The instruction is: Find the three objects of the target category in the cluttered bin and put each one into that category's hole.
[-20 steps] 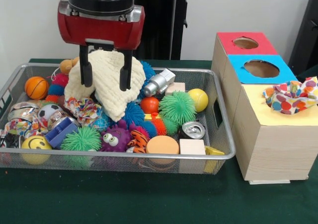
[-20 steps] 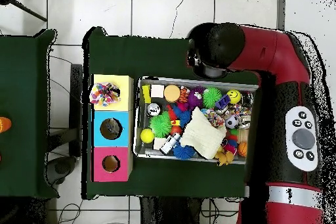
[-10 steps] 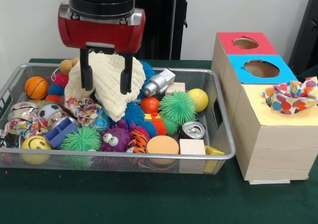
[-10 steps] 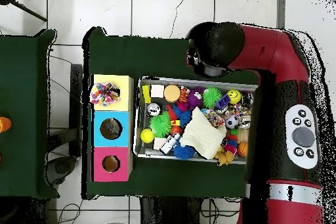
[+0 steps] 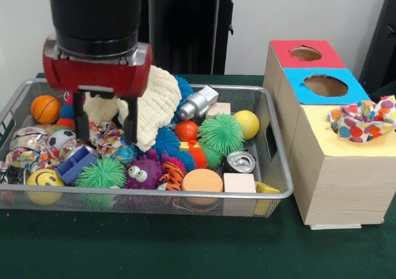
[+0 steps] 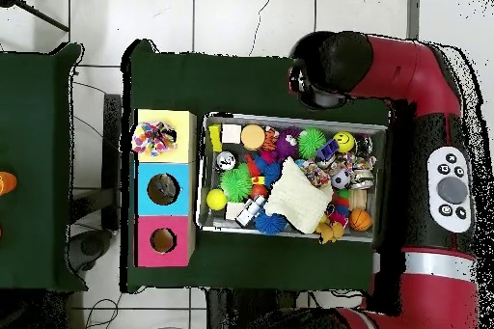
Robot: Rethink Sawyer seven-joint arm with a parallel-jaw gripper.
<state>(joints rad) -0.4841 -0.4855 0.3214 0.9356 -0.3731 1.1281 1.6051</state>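
Note:
The wire mesh bin (image 5: pixel 272 192) holds many toys and also shows in the overhead view (image 6: pixel 201 190). My gripper (image 5: pixel 105 133) hangs open over the bin's left part, in the front view. Its fingers (image 5: pixel 131 121) straddle a small patterned cloth bundle (image 5: pixel 102 133) and hold nothing. A large cream knitted cloth (image 5: pixel 158 103) lies heaped just behind and to the right of the gripper; it also shows in the overhead view (image 6: pixel 297 200). In the overhead view the arm (image 6: pixel 386 65) hides the gripper.
Three joined wooden boxes stand right of the bin, with a red top (image 5: pixel 306 54), a blue top (image 5: pixel 325 85) and a yellow top (image 5: pixel 352 143). A polka-dot cloth (image 5: pixel 362 121) sits in the yellow box's hole. Spiky balls, a can (image 5: pixel 240 162), wooden blocks and balls fill the bin.
The gripper has moved to the picture's left and lower in the front view, from straddling the cream cloth to the patterned bundle. The objects have not moved.

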